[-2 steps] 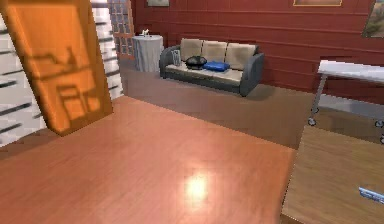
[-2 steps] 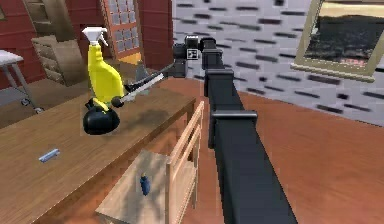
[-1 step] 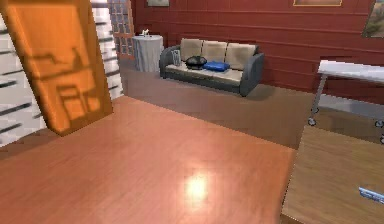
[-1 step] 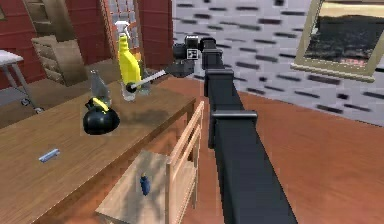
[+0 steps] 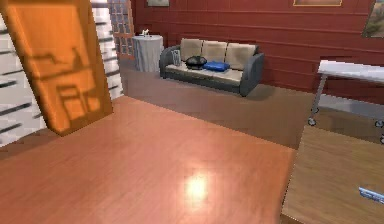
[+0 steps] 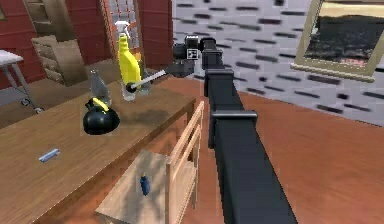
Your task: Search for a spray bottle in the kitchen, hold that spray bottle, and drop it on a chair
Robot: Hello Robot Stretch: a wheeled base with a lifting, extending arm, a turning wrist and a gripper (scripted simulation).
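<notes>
A yellow spray bottle (image 6: 127,62) with a white trigger head stands up at the far edge of the wooden table (image 6: 60,135) in the arm side view. My gripper (image 6: 152,78) reaches in from the right, its thin fingers ending right at the bottle's lower half. The tabletop lies at and behind the bottle, so I cannot tell whether the gripper holds it. The dark arm (image 6: 235,130) runs up from the bottom edge. A wooden chair (image 6: 165,170) stands against the table's near side, with a small dark thing on its seat.
A black kettle-like pot (image 6: 100,115) and a small blue-grey thing (image 6: 48,155) lie on the table. In the forward view a sofa (image 5: 215,62) stands against the red wall, an orange door (image 5: 65,65) at the left, and the table's corner (image 5: 335,180) at the bottom right.
</notes>
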